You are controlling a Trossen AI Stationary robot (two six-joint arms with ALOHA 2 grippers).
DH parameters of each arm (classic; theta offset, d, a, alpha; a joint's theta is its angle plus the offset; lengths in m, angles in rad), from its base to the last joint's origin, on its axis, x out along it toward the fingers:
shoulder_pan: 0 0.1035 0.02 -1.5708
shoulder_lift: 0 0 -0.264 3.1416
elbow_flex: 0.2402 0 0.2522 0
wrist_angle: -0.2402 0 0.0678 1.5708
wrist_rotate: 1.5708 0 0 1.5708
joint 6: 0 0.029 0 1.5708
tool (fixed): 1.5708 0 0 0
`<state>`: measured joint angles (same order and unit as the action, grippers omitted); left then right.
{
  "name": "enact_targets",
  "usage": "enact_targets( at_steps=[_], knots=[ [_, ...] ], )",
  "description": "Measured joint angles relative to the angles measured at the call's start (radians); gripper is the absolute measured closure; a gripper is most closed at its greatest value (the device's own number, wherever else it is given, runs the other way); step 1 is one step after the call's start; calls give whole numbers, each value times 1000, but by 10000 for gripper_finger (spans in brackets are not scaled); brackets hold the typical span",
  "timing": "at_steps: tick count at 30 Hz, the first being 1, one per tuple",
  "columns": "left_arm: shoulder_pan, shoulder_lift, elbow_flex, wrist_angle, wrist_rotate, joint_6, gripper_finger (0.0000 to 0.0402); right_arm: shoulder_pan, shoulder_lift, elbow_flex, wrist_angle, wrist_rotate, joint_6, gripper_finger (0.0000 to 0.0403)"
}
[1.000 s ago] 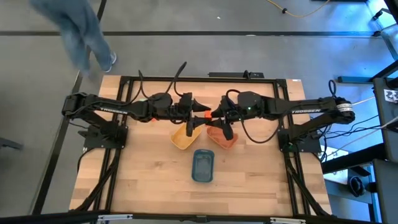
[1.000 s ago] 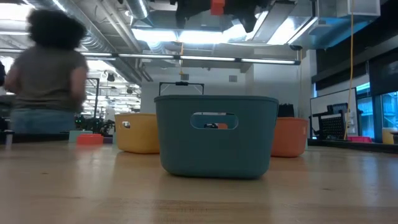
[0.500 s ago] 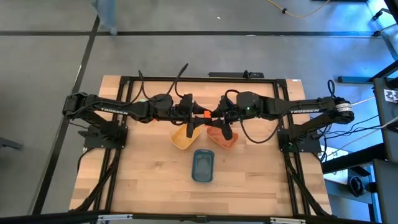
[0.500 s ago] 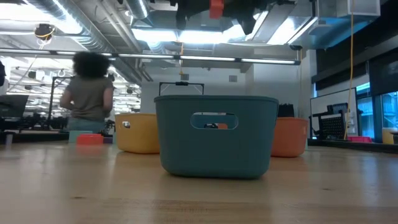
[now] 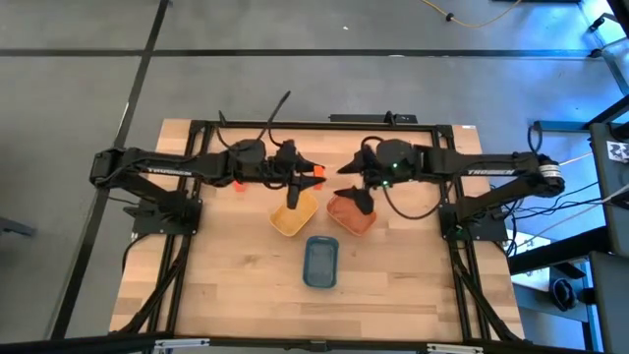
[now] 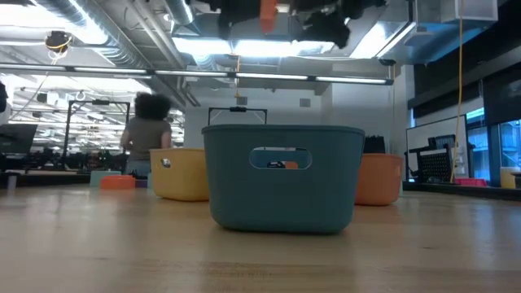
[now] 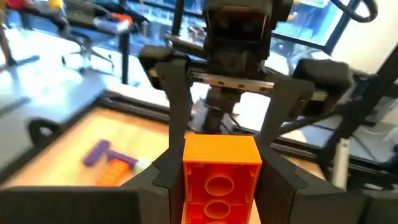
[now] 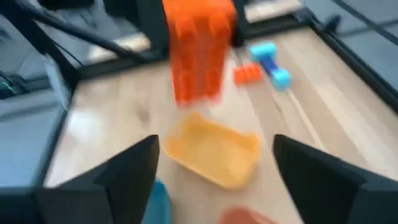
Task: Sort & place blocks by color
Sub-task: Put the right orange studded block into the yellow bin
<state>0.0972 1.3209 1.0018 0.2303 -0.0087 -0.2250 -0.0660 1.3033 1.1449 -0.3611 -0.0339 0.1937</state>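
- The orange block (image 7: 221, 179) is ours now: our left gripper (image 7: 219, 163) pinches it between its two fingers, held in the air above the table near the yellow tray (image 5: 294, 216). A second ago both grippers met on this block, nose to nose over the trays.
- In the high view the block shows at the tip of our left gripper, just beyond the yellow tray's far edge, and in the low view it hangs high over the trays.
- Our right gripper (image 8: 214, 180) has let go and pulled back; its fingers are spread wide, empty, and it sits above the orange tray (image 5: 350, 213). From its wrist camera we see the block a little way off, above the yellow tray.
- So the handover looks done: right gave, left took.
- We judge the next job is carrying this block to the matching orange tray, which lies on the right arm's side, so that is odd and worth watching.
- The blue tray (image 5: 320, 262) sits nearest the front, with no arm over it.
- More blocks wait on the table behind our left arm: a purple block (image 7: 97, 152) and an orange one beside it.
- A person (image 6: 149, 132) is in the room far behind the table.
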Motion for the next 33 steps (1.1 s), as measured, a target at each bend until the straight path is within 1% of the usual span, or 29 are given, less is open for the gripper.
enact_targets(
  at_steps=[3,5,6,8,11,14,17,19,21,23,25,33],
  knots=[
    [18,-58,1,-87,-8,43,273,-11,-21,41,-172,36,-21,50],
    [28,-100,1,-165,-7,55,273,-16,-40,45,-247,40,-17,46],
    [32,-115,1,-178,-6,60,273,-16,-54,43,-276,40,-12,45],
    [32,-150,-8,-219,3,68,273,-16,-88,19,-301,41,11,44],
    [18,-202,-43,-208,17,64,273,-14,-151,-46,-292,42,58,43],
    [-7,-246,-107,-188,-15,39,273,-4,-232,-136,-181,44,123,43],
    [-42,-270,-201,-50,-55,-10,273,13,-311,-244,32,44,198,42],
    [-59,-279,-269,85,-61,-38,273,23,-351,-310,182,46,239,42],
    [-76,-282,-329,192,-77,-60,273,34,-373,-363,323,57,268,42],
    [-88,-281,-371,254,-86,-69,273,40,-384,-400,413,59,271,42],
    [-95,-281,-390,285,-87,-70,273,44,-383,-411,454,59,262,42],
    [-97,-280,-391,280,-87,-80,273,44,-383,-413,461,59,234,42]
  ],
)
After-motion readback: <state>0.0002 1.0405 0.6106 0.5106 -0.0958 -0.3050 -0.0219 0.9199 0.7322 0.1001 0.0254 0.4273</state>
